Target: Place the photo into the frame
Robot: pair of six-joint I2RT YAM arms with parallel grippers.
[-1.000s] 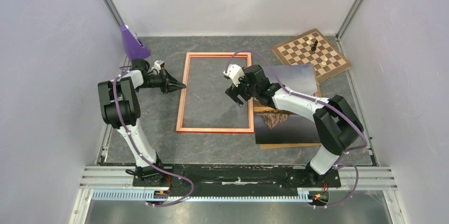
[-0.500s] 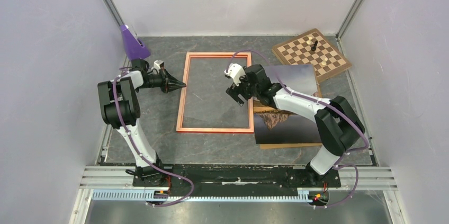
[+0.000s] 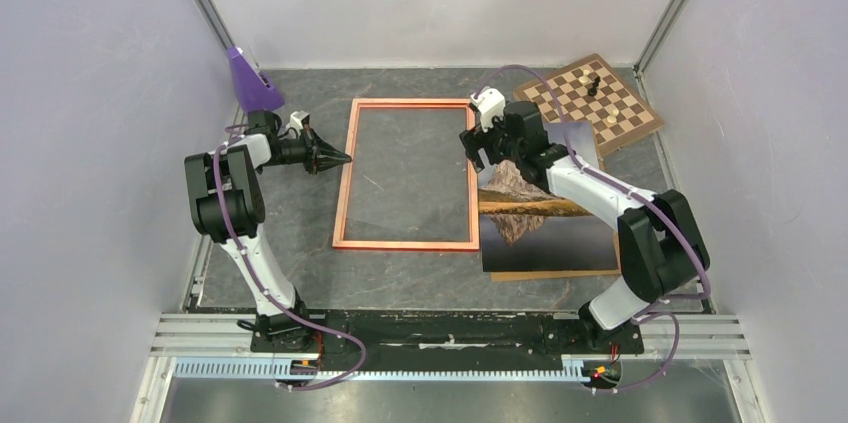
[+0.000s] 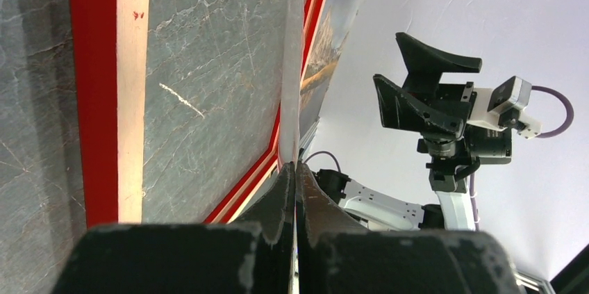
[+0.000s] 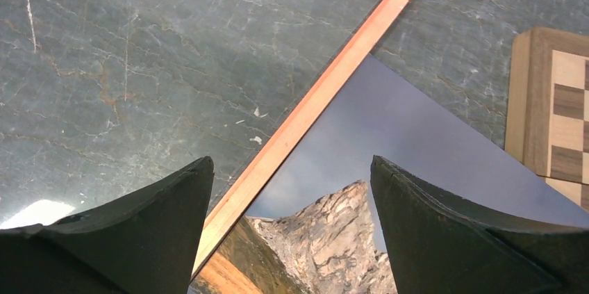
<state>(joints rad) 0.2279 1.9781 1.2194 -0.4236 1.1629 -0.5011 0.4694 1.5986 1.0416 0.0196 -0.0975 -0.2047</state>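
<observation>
The frame, thin and orange-red, lies flat mid-table with grey table showing through it. The photo of a mountain and lake lies face up just right of it, its left edge against the frame's right side. My right gripper hovers open over that right side near the far corner. In the right wrist view its gripper spans the frame edge and the photo, holding nothing. My left gripper is shut on the edge of a thin clear sheet, its tip at the frame's left side. The left wrist view shows its tip and the frame.
A brown board shows under the photo's near and right edges. A chessboard with a few pieces sits at the far right corner. A purple object stands at the far left. Walls enclose the table.
My right gripper has moved away and to the right, from over the frame's inside to over its right side near the far corner, uncovering the photo's mountain. The left arm has not moved.
</observation>
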